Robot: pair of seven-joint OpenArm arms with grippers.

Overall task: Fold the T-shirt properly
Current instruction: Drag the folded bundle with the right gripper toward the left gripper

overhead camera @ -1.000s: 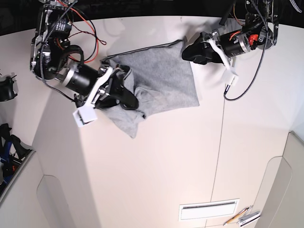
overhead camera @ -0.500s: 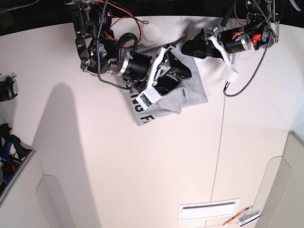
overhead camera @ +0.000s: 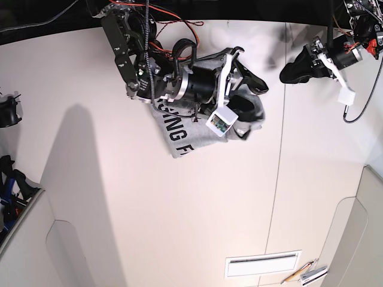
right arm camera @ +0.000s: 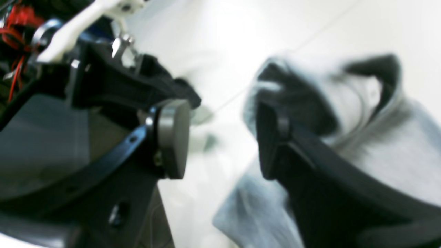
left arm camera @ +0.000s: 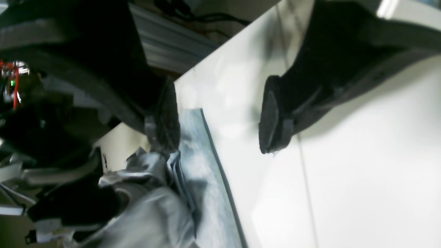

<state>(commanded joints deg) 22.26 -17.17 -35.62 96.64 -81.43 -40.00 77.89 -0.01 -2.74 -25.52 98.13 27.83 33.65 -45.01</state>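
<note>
The light grey T-shirt (overhead camera: 190, 133) lies bunched and folded over at the back of the white table, with black lettering facing up on its near flap. My right gripper (overhead camera: 250, 98) hovers over the shirt's right edge. In the right wrist view it (right arm camera: 224, 137) is open, with white table showing between the pads and grey cloth (right arm camera: 379, 137) behind one finger. My left gripper (overhead camera: 291, 70) is open and empty, off the shirt to its right. In the left wrist view it (left arm camera: 220, 124) has a wide gap, and the shirt's hem (left arm camera: 203, 193) lies beyond.
A table seam (overhead camera: 280, 179) runs front to back, right of the shirt. A white slotted plate (overhead camera: 263, 263) and pencils (overhead camera: 305, 272) lie at the front right. A black object (overhead camera: 9, 112) sits at the left edge. Red and black cables hang over the back.
My right arm swept from the shirt's left side across to its right, turning cloth over so the lettering shows. My left gripper let go and drew back to the right, off the shirt.
</note>
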